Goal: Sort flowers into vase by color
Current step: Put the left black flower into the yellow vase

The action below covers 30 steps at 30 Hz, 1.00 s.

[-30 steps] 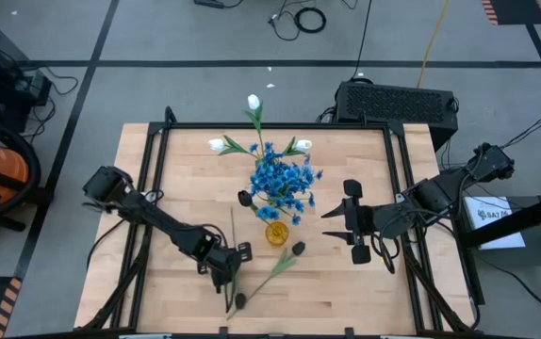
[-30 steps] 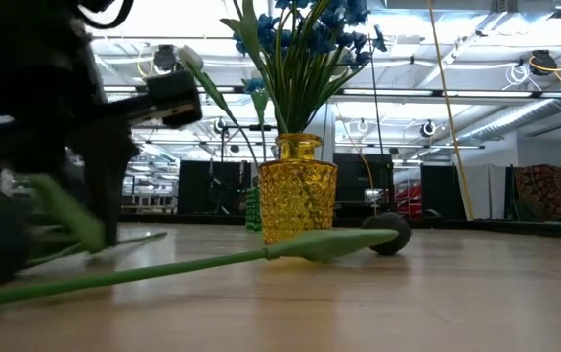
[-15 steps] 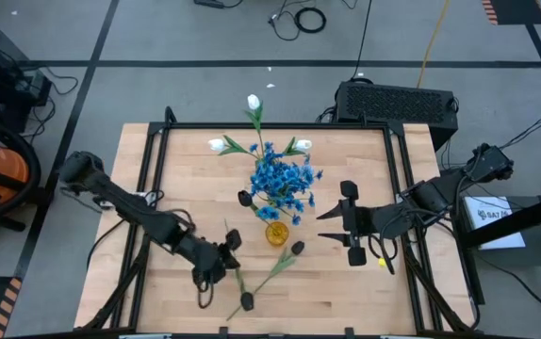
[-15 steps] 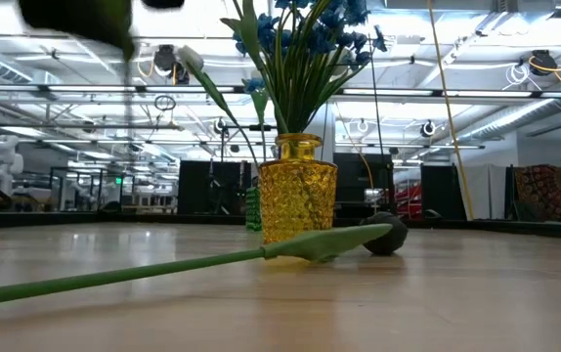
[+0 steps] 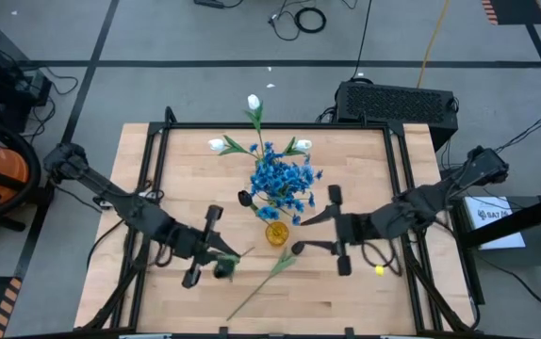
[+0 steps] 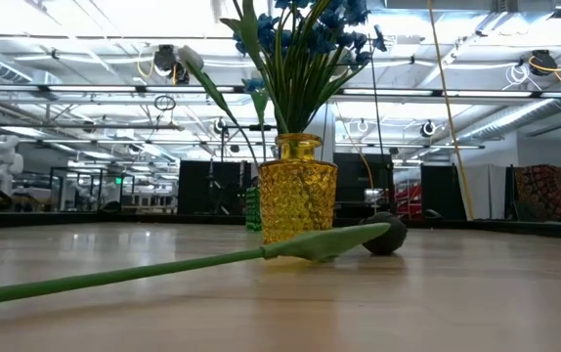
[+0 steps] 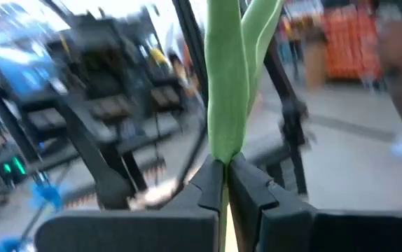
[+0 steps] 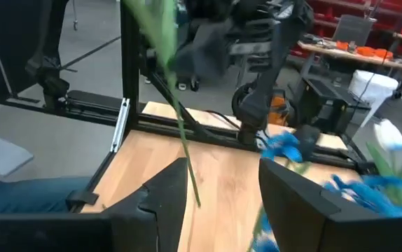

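A yellow glass vase (image 5: 277,233) stands mid-table holding bright-blue clusters (image 5: 282,179) and a dark bud (image 5: 245,199), with white tulips in a green vase behind it; it also shows in the low view (image 6: 297,186). A second dark-bud flower (image 5: 270,271) lies flat on the table, its bud (image 6: 386,235) near the vase. My left gripper (image 5: 225,254) is shut on a green-stemmed flower (image 7: 225,84), near-left of the vase. My right gripper (image 5: 304,233) is open and empty, with its fingertips high above the lying bud (image 5: 296,250), right of the vase. My left gripper pinches the flower's thin green stem (image 7: 223,155) between its two fingers, just below a leaf. The fingers come about level from the table's left and lie across the stem. The flower is lifted clear of the table, and its stem (image 8: 176,119) rises tilted.
Black metal rails (image 5: 148,169) frame the wooden table on its left, far and right sides. A black box (image 5: 398,102) sits beyond the far right corner. Bare wood (image 5: 346,301) lies along the near edge.
My left gripper has risen from the table with the flower, gone a little toward the far edge and turned its fingers toward the right. The flower, which lay flat, is now lifted clear. My right gripper has gone left toward the vase and the lying bud.
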{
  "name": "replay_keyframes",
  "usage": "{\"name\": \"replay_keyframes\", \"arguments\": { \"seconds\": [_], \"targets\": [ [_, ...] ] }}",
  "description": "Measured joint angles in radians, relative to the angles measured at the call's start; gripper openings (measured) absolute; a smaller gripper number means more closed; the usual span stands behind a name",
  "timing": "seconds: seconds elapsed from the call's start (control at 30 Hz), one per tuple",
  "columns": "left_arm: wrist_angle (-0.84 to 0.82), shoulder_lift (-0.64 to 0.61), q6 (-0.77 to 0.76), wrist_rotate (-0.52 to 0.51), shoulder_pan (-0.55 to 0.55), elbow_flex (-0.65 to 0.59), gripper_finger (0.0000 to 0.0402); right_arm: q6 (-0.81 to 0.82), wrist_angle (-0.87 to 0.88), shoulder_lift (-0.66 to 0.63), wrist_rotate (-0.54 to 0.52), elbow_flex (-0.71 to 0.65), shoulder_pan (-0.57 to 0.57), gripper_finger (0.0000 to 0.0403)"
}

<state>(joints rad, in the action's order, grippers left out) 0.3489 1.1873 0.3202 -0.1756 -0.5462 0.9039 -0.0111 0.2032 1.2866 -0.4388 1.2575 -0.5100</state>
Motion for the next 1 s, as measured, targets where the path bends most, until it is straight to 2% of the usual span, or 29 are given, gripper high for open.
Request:
{"name": "replay_keyframes", "arguments": {
  "seconds": [0.13,0.23,0.37,0.47,0.6,0.73,1.0],
  "targets": [
    [0.158,0.004,0.003,-0.041,0.002,0.0,0.0013,-0.074,-0.14,0.085,0.002,0.0,0.015,0.0169],
    [0.199,0.006,0.008,-0.092,0.002,0.0,0.0013,-0.083,-0.279,0.146,-0.001,0.0,0.034,0.0169],
    [0.211,0.007,0.007,-0.108,0.01,0.0,0.0013,-0.076,-0.422,0.202,-0.005,0.0,0.069,0.0169],
    [0.215,0.028,0.008,-0.115,0.009,0.0,0.0013,-0.06,-0.443,0.221,0.009,0.0,0.1,0.0169],
    [0.233,0.084,0.002,-0.13,0.011,0.0,0.0013,-0.009,-0.445,0.232,0.13,0.0,0.139,0.0169],
    [0.33,0.147,0.007,-0.174,0.024,0.0,0.0013,0.04,-0.446,0.236,0.223,0.0,0.163,0.0169],
    [0.376,0.188,0.0,-0.178,0.06,0.0,0.0013,0.071,-0.413,0.237,0.266,0.0,0.163,0.0169]
  ]
}}
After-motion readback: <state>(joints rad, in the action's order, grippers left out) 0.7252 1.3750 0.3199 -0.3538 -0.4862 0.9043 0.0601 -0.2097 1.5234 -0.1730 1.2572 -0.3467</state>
